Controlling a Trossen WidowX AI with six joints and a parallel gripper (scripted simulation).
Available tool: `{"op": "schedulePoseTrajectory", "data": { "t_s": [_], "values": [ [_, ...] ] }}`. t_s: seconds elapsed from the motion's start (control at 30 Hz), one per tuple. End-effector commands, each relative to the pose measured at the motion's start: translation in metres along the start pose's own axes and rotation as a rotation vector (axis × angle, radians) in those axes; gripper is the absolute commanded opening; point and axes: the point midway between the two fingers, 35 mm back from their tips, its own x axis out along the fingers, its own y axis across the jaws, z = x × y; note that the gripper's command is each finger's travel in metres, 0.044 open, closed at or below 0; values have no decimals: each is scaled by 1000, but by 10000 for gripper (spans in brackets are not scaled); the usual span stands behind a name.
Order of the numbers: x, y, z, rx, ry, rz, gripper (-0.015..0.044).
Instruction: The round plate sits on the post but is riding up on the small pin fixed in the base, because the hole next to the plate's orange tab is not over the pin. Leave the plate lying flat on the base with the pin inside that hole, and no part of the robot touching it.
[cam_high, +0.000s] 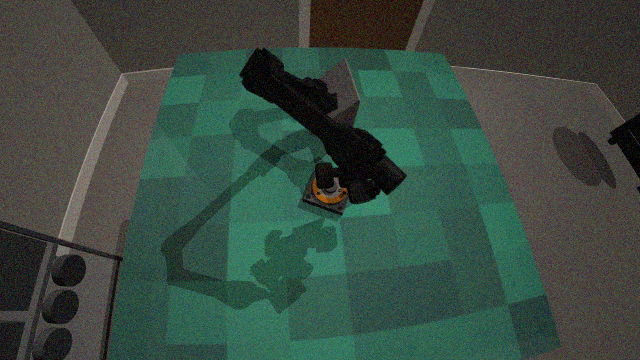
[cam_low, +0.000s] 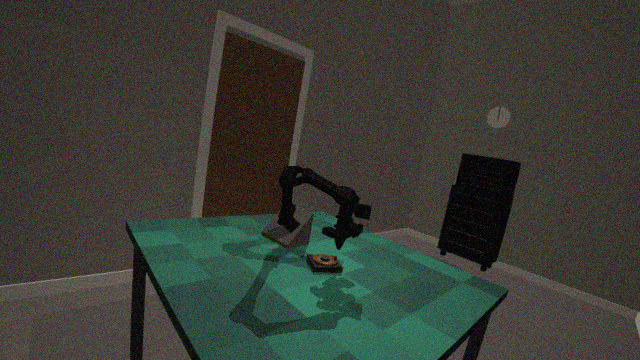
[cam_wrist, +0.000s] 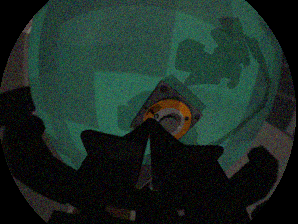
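The round plate (cam_high: 327, 195) (cam_low: 322, 261) (cam_wrist: 172, 117) shows an orange rim around a grey middle. It sits on the dark square base (cam_high: 314, 201) (cam_low: 326, 268) near the middle of the green checked table (cam_high: 450, 240) (cam_low: 200, 260). The pin, the hole and whether the plate lies flat are too small and dark to tell. My gripper (cam_high: 345, 184) (cam_low: 340, 245) (cam_wrist: 150, 121) is shut with nothing between its fingers. It points down and hangs a little above the plate's edge, on the side toward the arm, without touching it.
The arm's grey wedge-shaped mount (cam_high: 345, 92) (cam_low: 290, 232) stands behind the base. The arm's dark shadow (cam_high: 285, 270) falls across the table in front of the base. A black cabinet (cam_low: 477, 210) stands on the floor to the right, off the table.
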Motion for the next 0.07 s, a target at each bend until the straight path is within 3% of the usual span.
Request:
{"op": "schedulePoseTrajectory", "data": {
  "t_s": [0.0,0.03],
  "values": [
    [1,0,0,-5,1,-2,0],
    [1,0,0,-5,1,-2,0]
  ]
}}
